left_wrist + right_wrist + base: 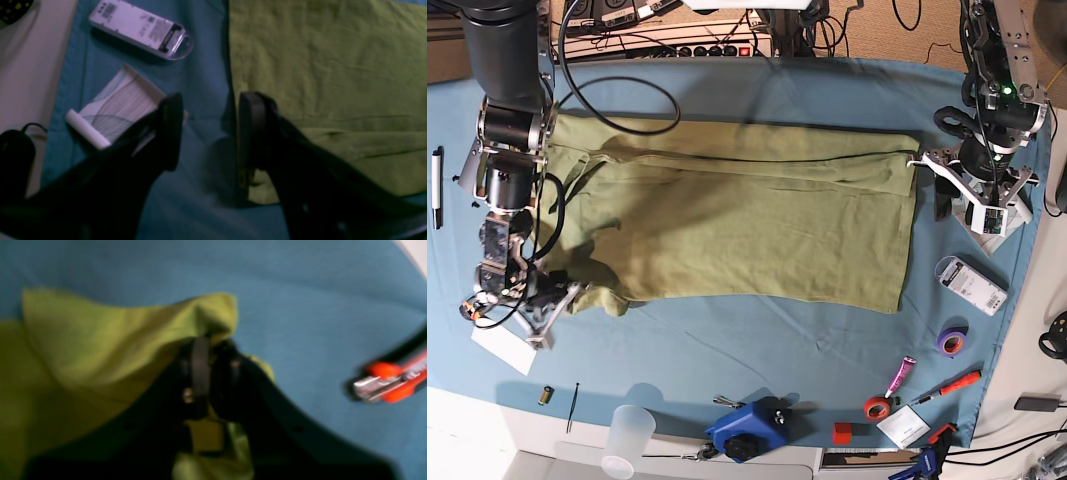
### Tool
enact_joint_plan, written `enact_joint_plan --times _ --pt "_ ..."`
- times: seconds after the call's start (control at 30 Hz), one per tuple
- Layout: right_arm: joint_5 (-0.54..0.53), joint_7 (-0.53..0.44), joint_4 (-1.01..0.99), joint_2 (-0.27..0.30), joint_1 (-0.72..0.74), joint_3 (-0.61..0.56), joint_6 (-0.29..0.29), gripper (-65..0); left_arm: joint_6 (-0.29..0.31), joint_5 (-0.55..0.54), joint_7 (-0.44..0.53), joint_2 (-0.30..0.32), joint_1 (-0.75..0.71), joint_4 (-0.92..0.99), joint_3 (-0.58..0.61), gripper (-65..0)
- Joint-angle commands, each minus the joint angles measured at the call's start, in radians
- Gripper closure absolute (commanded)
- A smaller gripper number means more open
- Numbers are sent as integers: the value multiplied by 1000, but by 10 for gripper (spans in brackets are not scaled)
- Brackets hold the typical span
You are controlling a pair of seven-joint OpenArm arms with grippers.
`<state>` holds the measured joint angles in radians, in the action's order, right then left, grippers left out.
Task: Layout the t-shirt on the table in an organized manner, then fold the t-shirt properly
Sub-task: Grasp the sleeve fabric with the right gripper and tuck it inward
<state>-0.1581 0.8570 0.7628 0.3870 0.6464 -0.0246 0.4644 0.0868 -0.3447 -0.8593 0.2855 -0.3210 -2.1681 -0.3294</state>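
Observation:
The olive-green t-shirt [747, 220] lies spread across the teal-covered table [757, 340], with a fold line along its far side. My right gripper [213, 350] is shut on a bunched edge of the t-shirt [100, 350] and lifts that fabric a little. In the base view it is at the shirt's near left corner [557, 295]. My left gripper [210, 133] is open and empty. It hangs over the bare cloth [200, 66] just beside the t-shirt's side edge [327, 66], at the shirt's far right [939, 190].
A white packaged item [141, 28] and a white booklet [116, 106] lie near my left gripper. An orange box cutter [390, 380] lies beside my right gripper. A purple tape roll [950, 341], a blue tool [749, 428] and a plastic cup [627, 440] sit along the front edge.

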Motion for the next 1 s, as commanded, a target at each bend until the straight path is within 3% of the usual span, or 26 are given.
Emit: enact_joint_plan --times 0.0,0.07,0.27,0.4,0.73,0.97 --pt "-2 -10 15 14 29 -10 -24 0 1 -3 22 8 5 -17 -5 -284" --pt "-2 50 17 14 30 -27 -57 0 1 -2 22 8 5 -17 -5 -284" --pt "-19 264 143 19 24 -26 -74 0 1 0 23 8 5 -17 -5 -284" --pt "-87 294 310 45 -42 -26 -74 0 1 1 22 8 5 -17 -5 -284" --pt "-88 316 764 60 -388 31 -119 0 1 1 22 8 5 -17 -5 -284" --pt "-87 240 953 44 -633 142 -118 0 1 0 22 8 5 -17 -5 -284"
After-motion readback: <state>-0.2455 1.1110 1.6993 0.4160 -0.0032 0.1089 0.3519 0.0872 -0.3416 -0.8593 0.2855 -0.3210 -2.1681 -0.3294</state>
